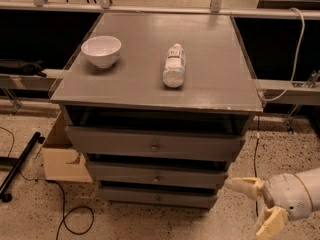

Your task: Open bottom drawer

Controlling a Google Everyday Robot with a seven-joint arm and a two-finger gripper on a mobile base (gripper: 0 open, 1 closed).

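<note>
The grey cabinet (165, 84) has three stacked drawers. The bottom drawer (125, 195) is the lowest slim front, with a small round knob (158, 200) at its middle. It sits slightly stepped back under the middle drawer (200, 176). My gripper (256, 205) hangs at the lower right, beside the cabinet's right corner and about level with the bottom drawer. Its two cream fingers are spread apart with nothing between them. It touches no drawer.
On the cabinet top stand a white bowl (101, 50) and a clear plastic bottle (174, 65) lying on its side. A cardboard box (61, 156) sits on the floor left of the cabinet. Cables (70, 219) and a black bar (20, 164) lie at the left.
</note>
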